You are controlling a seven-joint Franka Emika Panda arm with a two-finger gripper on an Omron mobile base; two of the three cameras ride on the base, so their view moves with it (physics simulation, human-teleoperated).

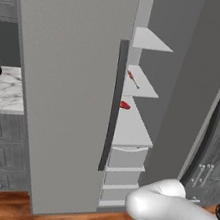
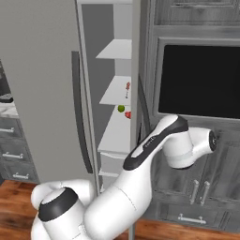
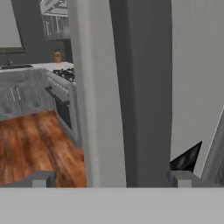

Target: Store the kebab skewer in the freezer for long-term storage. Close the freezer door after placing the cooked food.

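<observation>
Pushing the freezer door (image 1: 65,89) shut from here risks your gripper (image 3: 111,178) glancing off its edge, since both tips straddle that edge wide apart and grip nothing. Swing too fast and the door could rebound ajar. Kebab skewer (image 1: 133,78) lies on the freezer (image 1: 141,84) shelf at 12 o'clock from the red lump (image 1: 125,105): thin silvery stick, red-orange chunks at one end.
</observation>
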